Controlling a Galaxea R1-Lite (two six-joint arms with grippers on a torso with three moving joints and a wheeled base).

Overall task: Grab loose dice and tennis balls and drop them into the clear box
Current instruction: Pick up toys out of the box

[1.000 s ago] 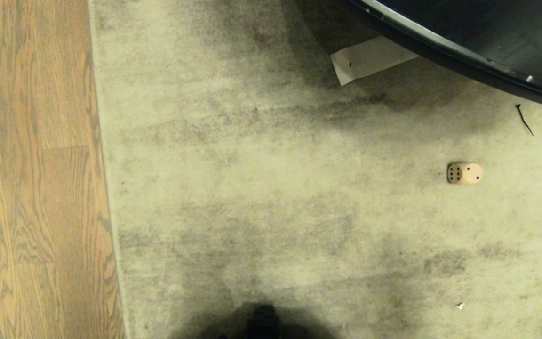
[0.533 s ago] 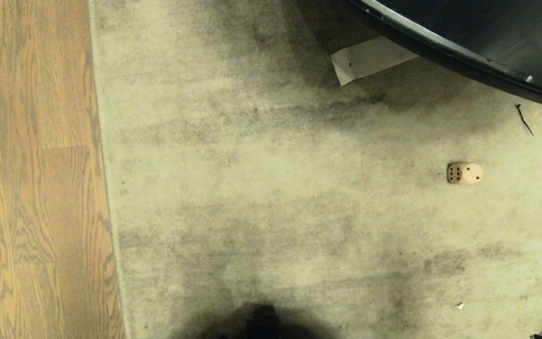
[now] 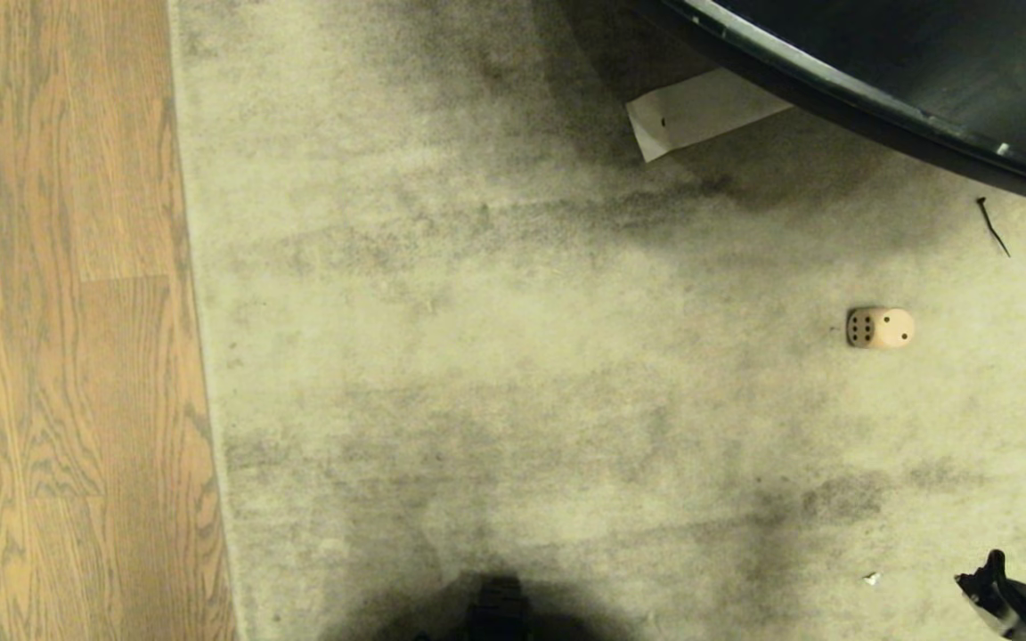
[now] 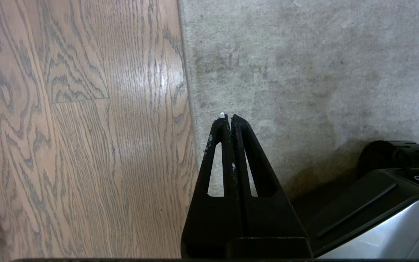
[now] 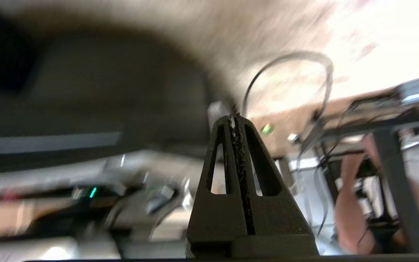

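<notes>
Pale carpet (image 3: 495, 356) ahead of you, wood floor (image 3: 59, 356) off to the left, left gripper (image 4: 227, 117) parked with jaws together. Right gripper (image 3: 981, 588) shows at the near right corner, jaws pressed together too, so spread them before descending. The cream die (image 3: 879, 328) sits alone further out; straddle two flat faces. No clear box in view.

We see the right gripper (image 3: 994, 583) cut by the head view's lower right corner. The dark curved object (image 3: 905, 62) runs off the top right. The right wrist view's background is motion-blurred.
</notes>
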